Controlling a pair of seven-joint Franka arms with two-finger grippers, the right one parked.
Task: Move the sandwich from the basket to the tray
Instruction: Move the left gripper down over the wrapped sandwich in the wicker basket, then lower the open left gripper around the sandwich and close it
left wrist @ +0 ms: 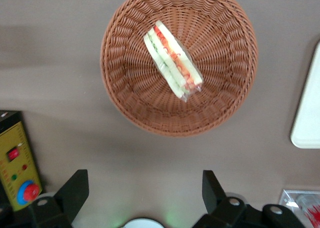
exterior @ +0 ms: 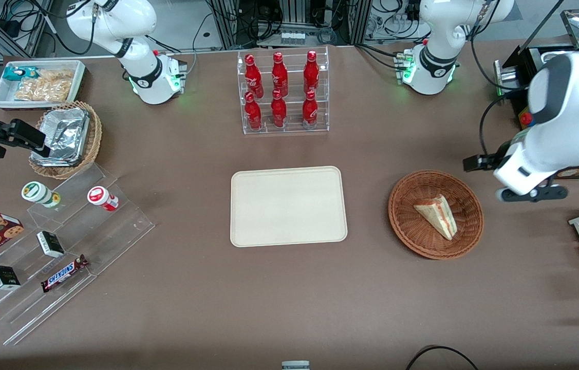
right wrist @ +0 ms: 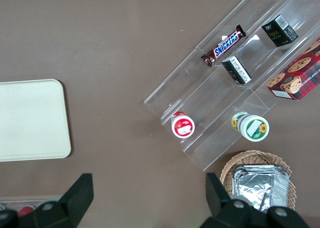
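**Sandwich lay in the basket, open gripper hovering nearby**

The sandwich (exterior: 437,216) lay on its side inside the reddish-brown wicker basket (exterior: 469,239), its clear wrap intact and its red, pink and green filling showing along the cut edge. The basket stood on the brown table (exterior: 268,298) toward the working arm's end, well apart from the cream-beige tray (exterior: 288,205), which sat at the middle of the table with nothing on it.

The left arm's gripper (left wrist: 145,188) hung above the table just beside the basket, farther from the front camera than the sandwich and touching neither. Its two black fingers (left wrist: 75,190) were spread wide, with only bare table between them.

A clear acrylic rack of red bottles (exterior: 281,92) stood farther from the front camera than the tray. Toward the parked arm's end were a stepped acrylic display with a Snickers bar (exterior: 64,273) and a lighter wicker basket of foil containers (exterior: 66,136).
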